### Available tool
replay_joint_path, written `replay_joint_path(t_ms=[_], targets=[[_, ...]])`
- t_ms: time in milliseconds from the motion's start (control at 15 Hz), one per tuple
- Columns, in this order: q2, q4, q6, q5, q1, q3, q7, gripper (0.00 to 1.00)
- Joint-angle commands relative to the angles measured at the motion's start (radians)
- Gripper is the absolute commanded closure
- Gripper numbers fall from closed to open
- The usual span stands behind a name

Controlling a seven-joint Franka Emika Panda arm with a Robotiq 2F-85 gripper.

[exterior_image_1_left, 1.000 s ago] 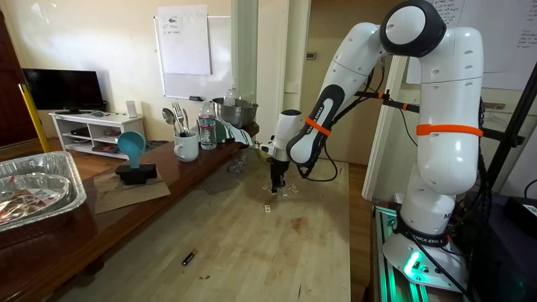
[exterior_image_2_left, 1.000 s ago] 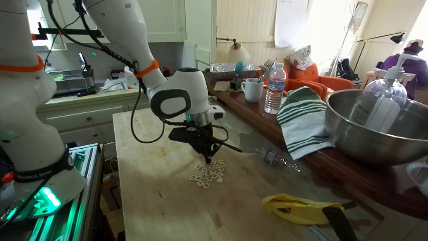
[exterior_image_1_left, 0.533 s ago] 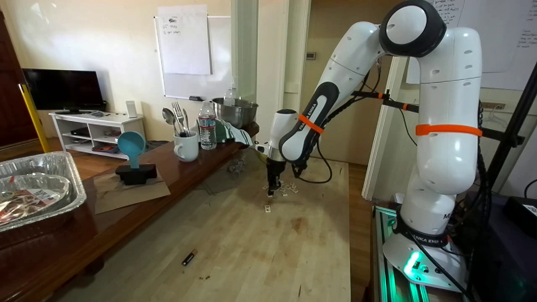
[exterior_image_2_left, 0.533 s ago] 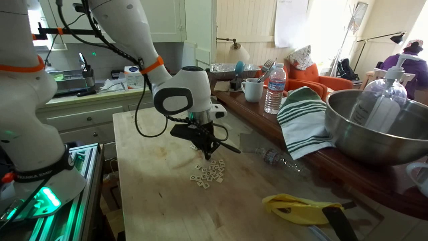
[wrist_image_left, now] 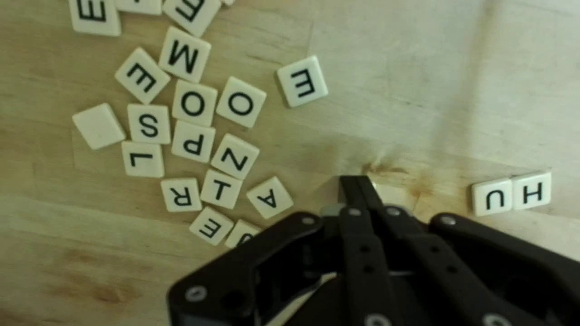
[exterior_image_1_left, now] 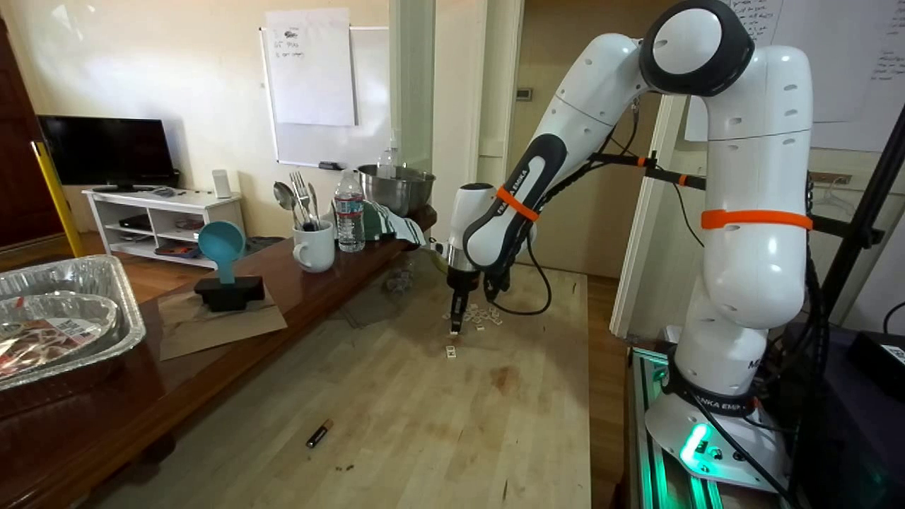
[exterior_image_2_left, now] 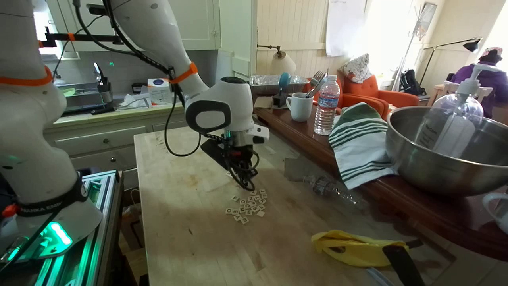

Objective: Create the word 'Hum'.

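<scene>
— Gripping anything with the black, two-fingered gripper (wrist_image_left: 355, 178)?
— Yes, pinched closed on a small, whitish tile (exterior_image_1_left: 454, 333), to judge by the pale edge at the tips, and near the flat, pale wooden tabletop (exterior_image_1_left: 424, 417). Can't read its face.
— And where to look for letters of 'Hum'?
— Toward three o'clock from the gripper in the wrist view. See a square, cream, upside-down U tile (wrist_image_left: 492, 197) touching a square, cream H tile (wrist_image_left: 532, 190) farther out.
— Toward ten o'clock?
— See loose, square, cream letter tiles (wrist_image_left: 195, 103), partly touching, partly apart.
</scene>
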Motion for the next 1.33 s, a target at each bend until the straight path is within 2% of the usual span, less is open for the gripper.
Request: replay_joint_path(t_ms=[0, 267, 467, 667, 1067, 1267], targets=[[-0.003, -0.019, -0.008, 0.052, 0.021, -0.022, 0.146, 1.0], [-0.011, -0.019, -0.044, 0.12, 0.027, -0.017, 0.28, 1.0], [-0.015, -0.009, -0.091, 0.217, 0.023, 0.008, 0.288, 1.0], [-0.038, -0.015, -0.12, 0.264, 0.036, 0.012, 0.292, 1.0], [-0.127, -0.061, -0.073, 0.179, 0.08, -0.024, 0.367, 1.0], [-0.133, -0.05, -0.097, 0.096, 0.088, -0.038, 0.338, 1.0]])
